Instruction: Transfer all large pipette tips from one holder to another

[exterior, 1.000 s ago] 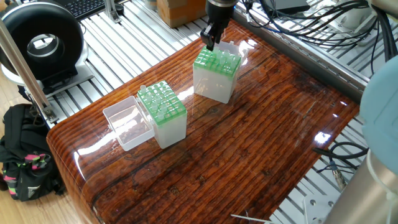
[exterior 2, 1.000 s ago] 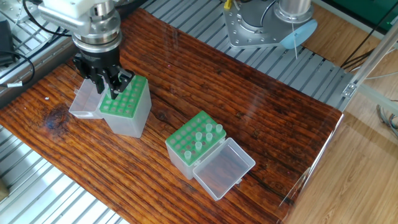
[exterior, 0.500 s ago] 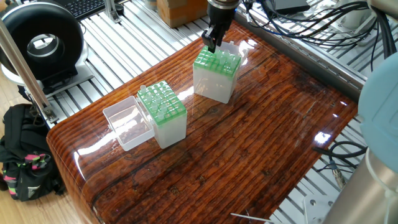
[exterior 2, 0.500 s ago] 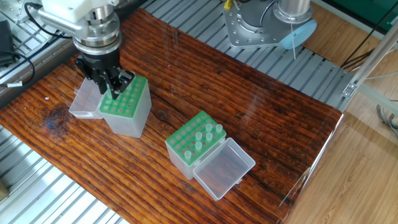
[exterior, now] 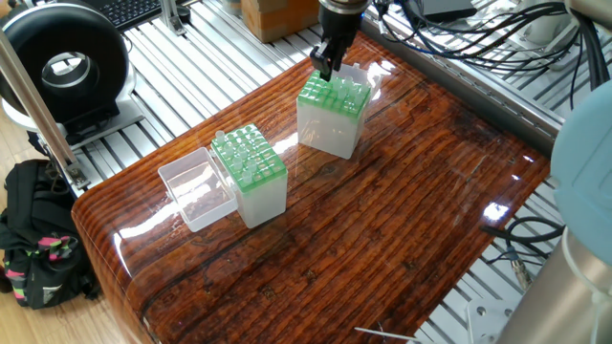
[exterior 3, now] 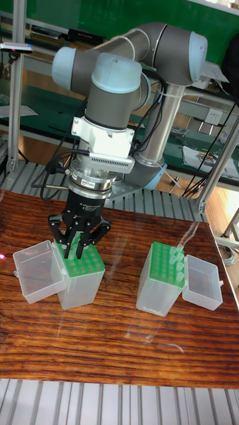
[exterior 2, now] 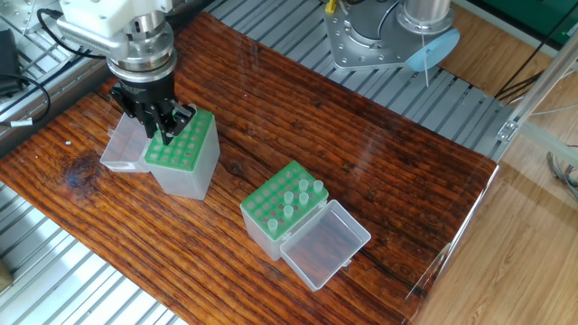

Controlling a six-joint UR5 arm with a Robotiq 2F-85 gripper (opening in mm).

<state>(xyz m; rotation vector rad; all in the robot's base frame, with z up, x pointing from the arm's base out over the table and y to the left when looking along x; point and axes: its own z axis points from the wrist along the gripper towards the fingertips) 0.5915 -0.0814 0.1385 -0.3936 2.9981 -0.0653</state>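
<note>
Pipette tips (exterior 2: 298,193), hand (exterior 2: 165,132) vertical over holder (exterior 2: 183,153)

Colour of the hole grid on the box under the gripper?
Green grid, clearest in the other fixed view.

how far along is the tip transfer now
About five large pipette tips stand in the holder away from the arm. The gripper is down at a corner of the other holder, where several tips stand; whether its jaws hold a tip is hidden. The source holder is unclear, so either those five are left or only those five are done.
</note>
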